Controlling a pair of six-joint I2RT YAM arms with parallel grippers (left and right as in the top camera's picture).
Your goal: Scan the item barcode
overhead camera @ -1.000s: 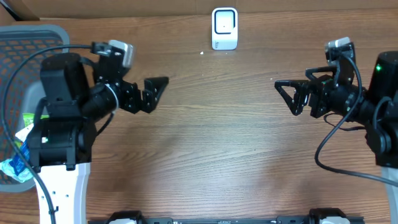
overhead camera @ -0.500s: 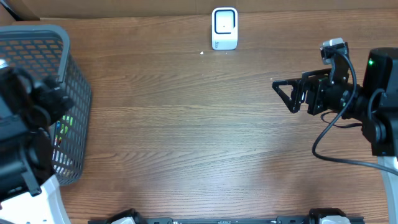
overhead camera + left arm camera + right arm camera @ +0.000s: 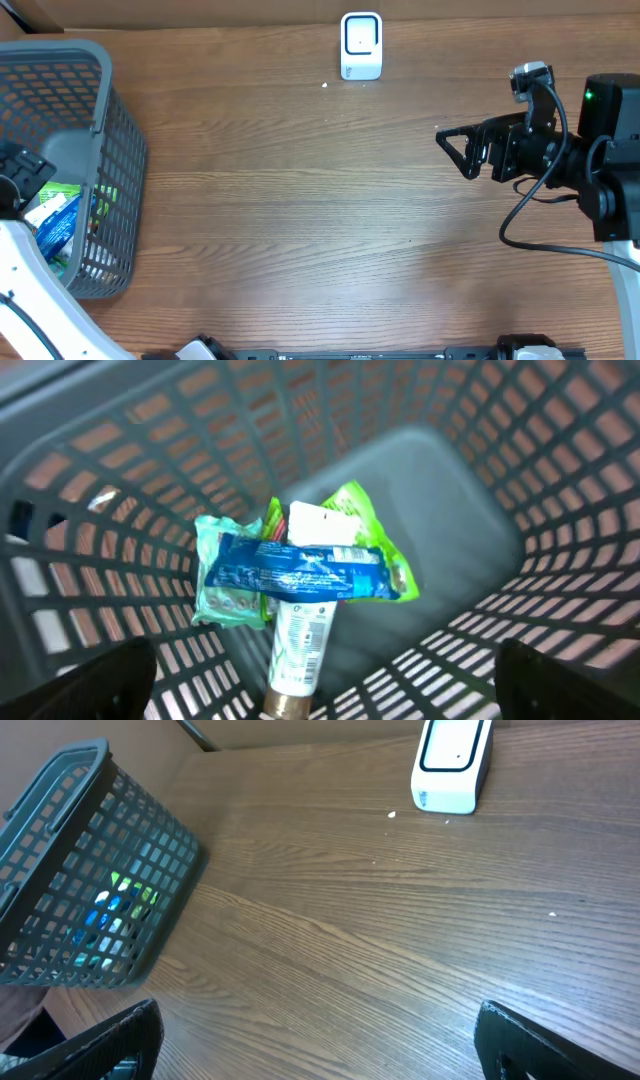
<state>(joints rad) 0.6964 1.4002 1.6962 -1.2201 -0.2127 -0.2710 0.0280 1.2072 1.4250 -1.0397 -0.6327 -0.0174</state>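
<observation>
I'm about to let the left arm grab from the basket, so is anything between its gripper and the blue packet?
Nothing visible. The open left gripper hangs above the basket, and the blue packet lies on top, across the tube.

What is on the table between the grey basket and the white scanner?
Only bare wooden table, apart from a tiny white speck near the scanner. The overhead view shows the whole stretch from the basket across.
</observation>
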